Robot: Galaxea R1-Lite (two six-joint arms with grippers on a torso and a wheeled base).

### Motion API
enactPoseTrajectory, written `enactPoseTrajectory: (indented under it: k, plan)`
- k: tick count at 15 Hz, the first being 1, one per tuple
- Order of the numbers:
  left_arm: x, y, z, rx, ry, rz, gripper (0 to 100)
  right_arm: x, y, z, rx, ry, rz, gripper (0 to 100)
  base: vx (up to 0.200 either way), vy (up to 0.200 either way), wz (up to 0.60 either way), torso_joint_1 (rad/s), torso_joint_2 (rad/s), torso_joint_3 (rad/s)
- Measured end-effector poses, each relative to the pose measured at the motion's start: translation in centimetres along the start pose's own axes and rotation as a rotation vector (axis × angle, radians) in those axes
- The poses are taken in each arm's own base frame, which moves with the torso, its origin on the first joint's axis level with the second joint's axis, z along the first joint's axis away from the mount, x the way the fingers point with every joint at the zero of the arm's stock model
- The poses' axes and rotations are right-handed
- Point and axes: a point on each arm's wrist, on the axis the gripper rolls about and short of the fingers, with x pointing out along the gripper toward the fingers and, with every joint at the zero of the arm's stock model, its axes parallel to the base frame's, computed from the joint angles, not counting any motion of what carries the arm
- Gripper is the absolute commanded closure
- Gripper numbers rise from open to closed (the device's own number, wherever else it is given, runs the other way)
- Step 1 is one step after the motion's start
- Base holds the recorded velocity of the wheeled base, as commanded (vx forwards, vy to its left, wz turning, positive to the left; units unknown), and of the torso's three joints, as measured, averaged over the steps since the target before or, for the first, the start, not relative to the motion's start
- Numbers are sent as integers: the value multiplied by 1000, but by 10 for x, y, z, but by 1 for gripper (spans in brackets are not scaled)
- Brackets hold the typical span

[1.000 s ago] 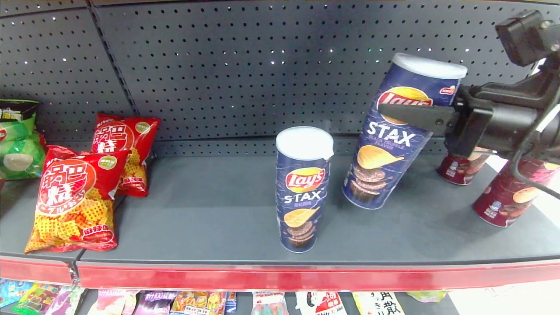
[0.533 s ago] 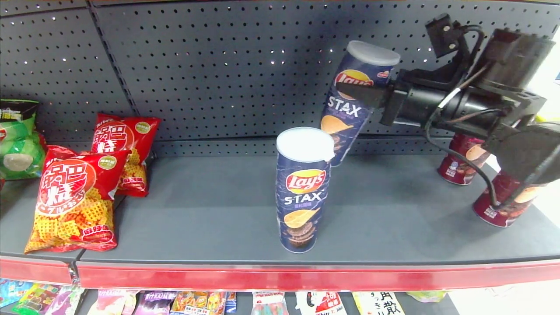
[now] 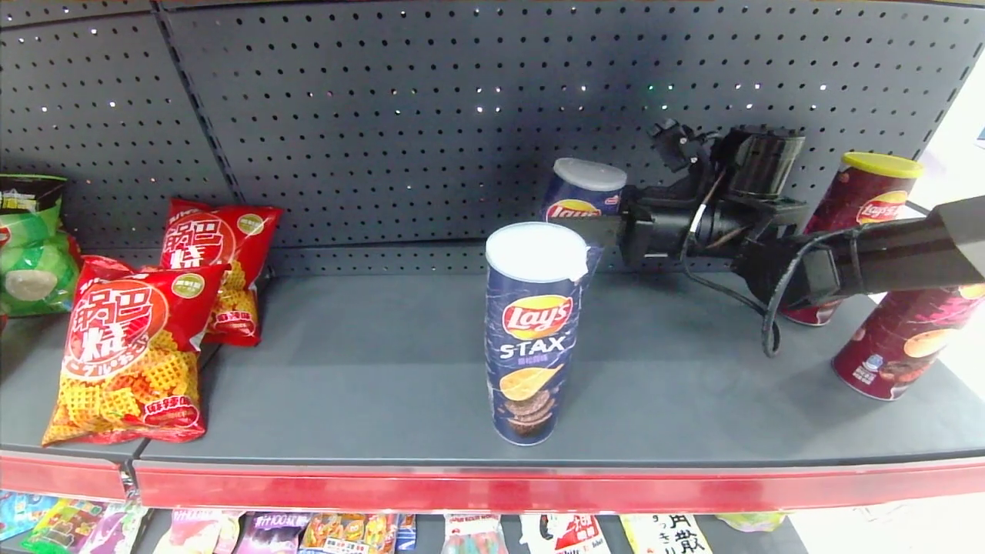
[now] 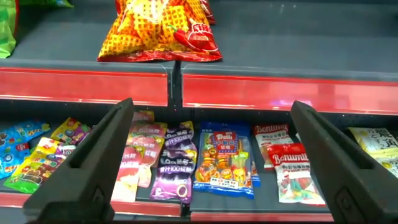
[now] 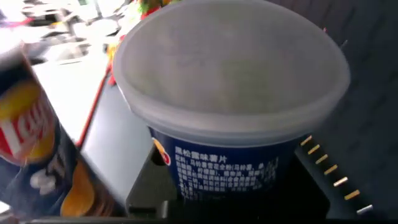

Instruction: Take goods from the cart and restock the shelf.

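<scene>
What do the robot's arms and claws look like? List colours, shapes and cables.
The right arm is black and boxy, with a cylindrical module on its wrist and a black cable looping beneath. The right claw has flat black fingers. The left claw has two long, dark grey, wedge-shaped fingers.

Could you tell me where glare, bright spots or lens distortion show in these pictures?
Head view: the shelf's red edge bows from lens distortion, and light pricks through the pegboard holes. Left wrist view: the red edge carries a sheen. Right wrist view: the background beside the can is washed out.
</scene>
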Motion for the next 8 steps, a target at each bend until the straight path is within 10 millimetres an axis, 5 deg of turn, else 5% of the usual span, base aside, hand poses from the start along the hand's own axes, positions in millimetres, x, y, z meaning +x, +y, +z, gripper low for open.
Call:
enactPoseTrajectory:
  k: [4, 8]
  plan:
    - [0, 0, 0, 0, 0, 0, 0, 9, -7, 24, -37, -23, 30, 100, 0, 0, 0, 0, 0, 0]
    - [0, 0, 0, 0, 0, 0, 0, 23, -1, 26, -41, -27, 48, 100, 0, 0, 0, 0, 0, 0]
